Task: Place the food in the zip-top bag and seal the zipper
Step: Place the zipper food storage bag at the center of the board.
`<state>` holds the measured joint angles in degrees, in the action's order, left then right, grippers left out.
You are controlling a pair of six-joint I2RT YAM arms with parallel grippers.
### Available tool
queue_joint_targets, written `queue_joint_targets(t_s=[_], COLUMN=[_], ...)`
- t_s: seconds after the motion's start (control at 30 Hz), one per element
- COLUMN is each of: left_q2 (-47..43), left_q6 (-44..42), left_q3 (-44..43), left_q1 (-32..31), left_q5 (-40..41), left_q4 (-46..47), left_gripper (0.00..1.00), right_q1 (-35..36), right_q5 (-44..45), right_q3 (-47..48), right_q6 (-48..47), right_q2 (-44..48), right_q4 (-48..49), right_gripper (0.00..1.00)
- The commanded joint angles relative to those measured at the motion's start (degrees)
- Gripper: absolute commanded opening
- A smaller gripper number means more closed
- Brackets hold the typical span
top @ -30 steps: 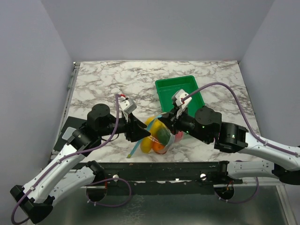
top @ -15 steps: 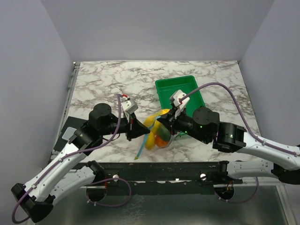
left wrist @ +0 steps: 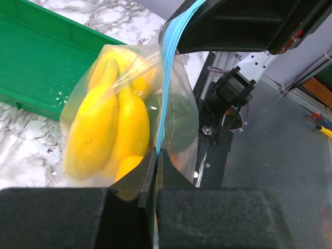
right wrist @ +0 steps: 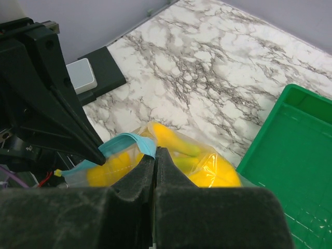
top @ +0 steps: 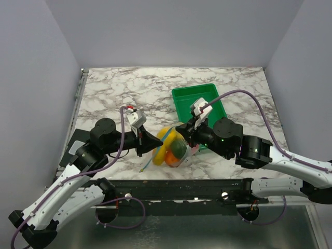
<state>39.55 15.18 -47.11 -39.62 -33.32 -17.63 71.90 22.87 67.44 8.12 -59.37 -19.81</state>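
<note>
The clear zip-top bag (top: 171, 148) hangs between both arms near the table's front edge, filled with the food: yellow banana and lemons (left wrist: 111, 124), an orange (top: 170, 157) and a dark green piece (top: 178, 149). Its light blue zipper (left wrist: 165, 88) runs along the mouth. My left gripper (top: 157, 144) is shut on the zipper's middle. My right gripper (top: 180, 129) is shut on the zipper's right end (right wrist: 155, 150). In the right wrist view the zipper strip (right wrist: 124, 144) curls between the two grippers, with the yellow food (right wrist: 212, 174) below.
A green rectangular tray (top: 199, 104) sits on the marble table (top: 129, 93) just behind the right gripper. The table's front edge and a black rail (top: 171, 187) lie just in front of the bag.
The left gripper closed on the zipper's middle and rose slightly. The bag shifted slightly, staying pinched by the right gripper.
</note>
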Motion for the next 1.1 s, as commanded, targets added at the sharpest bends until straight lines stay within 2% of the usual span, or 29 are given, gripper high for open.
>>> queue_joint_targets(t_s=[0.0,0.23,0.4,0.5,0.6,0.73,1.07], left_q2=[-1.59,-2.19,-2.54,-2.86,-2.82,-2.57,0.67], left_q6=[-0.05,0.07,0.15,-0.12,-0.40,-1.18,-5.86], left_q3=[-1.62,-4.19,-5.80,-6.59,-7.30,-8.13,-9.91], left_q1=[-0.20,-0.20,-0.17,-0.20,-0.20,-0.19,-0.15], left_q5=[5.80,11.34,16.70,18.13,19.10,22.14,38.23], left_q4=[1.63,1.05,0.25,0.23,0.14,-0.44,-2.23], left_gripper=[0.00,0.00,0.00,0.00,0.00,0.00,0.00], right_q1=[0.00,0.00,0.00,0.02,0.01,0.00,0.02], right_q5=[3.76,6.68,9.04,10.68,12.31,14.24,15.56], right_q3=[1.32,0.32,-0.91,-1.45,-1.77,-2.39,-5.43], right_q6=[1.56,2.03,2.21,2.39,2.48,2.39,3.03], right_q2=[0.37,1.04,1.75,2.34,3.22,4.90,8.46], right_q4=[0.82,-0.86,-1.69,-2.05,-2.42,-2.71,-2.12], right_gripper=[0.01,0.01,0.07,0.16,0.29,0.40,0.46])
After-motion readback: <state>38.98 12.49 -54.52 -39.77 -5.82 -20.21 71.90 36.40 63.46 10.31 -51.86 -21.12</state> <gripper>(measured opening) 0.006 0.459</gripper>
